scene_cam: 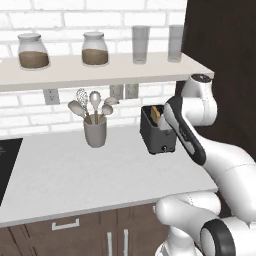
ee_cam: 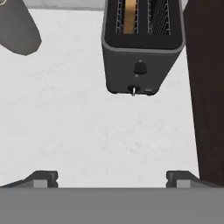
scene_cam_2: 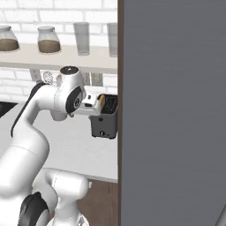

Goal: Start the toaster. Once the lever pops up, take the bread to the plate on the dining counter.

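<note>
A: Where was the toaster [scene_cam: 158, 131] found?

B: It was seen on the white worktop [scene_cam: 65, 172], at the right end, close beside a dark wood panel [ee_cam: 205, 87]. In the hand view it was placed near the top, with its front face turned toward the camera, a dark knob on that face and a small light lever low down.

A: And the bread [ee_cam: 130, 16]?

B: A golden-tan slice was seen standing in the toaster's left slot in the hand view; the other slot was seen dark. From the left base view the slice was seen poking up above the slotted top.

A: How was the gripper [ee_cam: 111, 178] held?

B: It was released. Its two dark fingertips [ee_cam: 43, 178] were seen spread wide apart at the bottom of the hand view, with bare worktop between them and nothing grasped. The toaster was kept well clear of them, ahead of the hand.

A: What else was noted?

B: A grey utensil cup [scene_cam: 95, 131] with spoons and a whisk was seen to the left of the toaster, apart from it. On the shelf [scene_cam: 100, 70] above, two jars [scene_cam: 33, 51] with brown contents and two glasses [scene_cam: 140, 44] were set.
</note>
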You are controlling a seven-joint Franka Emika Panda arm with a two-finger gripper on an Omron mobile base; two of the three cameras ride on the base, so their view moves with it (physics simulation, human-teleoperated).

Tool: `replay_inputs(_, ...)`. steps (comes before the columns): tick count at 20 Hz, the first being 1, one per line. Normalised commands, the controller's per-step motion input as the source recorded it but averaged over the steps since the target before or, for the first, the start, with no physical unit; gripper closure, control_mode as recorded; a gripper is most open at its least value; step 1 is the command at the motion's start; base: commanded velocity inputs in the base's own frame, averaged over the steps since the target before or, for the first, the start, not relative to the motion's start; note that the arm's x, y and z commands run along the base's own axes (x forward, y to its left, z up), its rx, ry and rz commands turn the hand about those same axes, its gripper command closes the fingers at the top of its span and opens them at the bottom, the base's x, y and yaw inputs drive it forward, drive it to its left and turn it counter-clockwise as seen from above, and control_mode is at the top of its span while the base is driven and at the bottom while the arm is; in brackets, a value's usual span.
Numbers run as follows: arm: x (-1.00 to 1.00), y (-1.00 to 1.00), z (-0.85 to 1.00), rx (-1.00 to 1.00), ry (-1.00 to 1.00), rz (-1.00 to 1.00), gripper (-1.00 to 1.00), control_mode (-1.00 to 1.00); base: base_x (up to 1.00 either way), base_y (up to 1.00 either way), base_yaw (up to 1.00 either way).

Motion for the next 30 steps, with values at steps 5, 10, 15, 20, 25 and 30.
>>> replay_inputs(5, 0.28, -0.01, -0.23, 0.00, -0.03, 0.00, -1.00, -1.00, 0.00, 0.00, 0.00)
replay_inputs(10, 0.41, -0.02, -0.04, 0.00, -0.01, -0.01, -1.00, -1.00, 0.00, 0.00, 0.00)
replay_inputs(15, 0.49, 0.00, -0.05, 0.00, 0.00, 0.00, -1.00, -1.00, 0.00, 0.00, 0.00)
replay_inputs(20, 0.28, 0.00, -0.08, 0.00, -0.01, 0.00, -1.00, -1.00, 0.00, 0.00, 0.00)
replay_inputs(25, 0.00, 0.00, -0.32, 0.00, -0.02, 0.00, -1.00, -1.00, 0.00, 0.00, 0.00)
replay_inputs(30, 0.01, 0.00, -0.44, 0.00, 0.00, 0.00, -1.00, -1.00, 0.00, 0.00, 0.00)
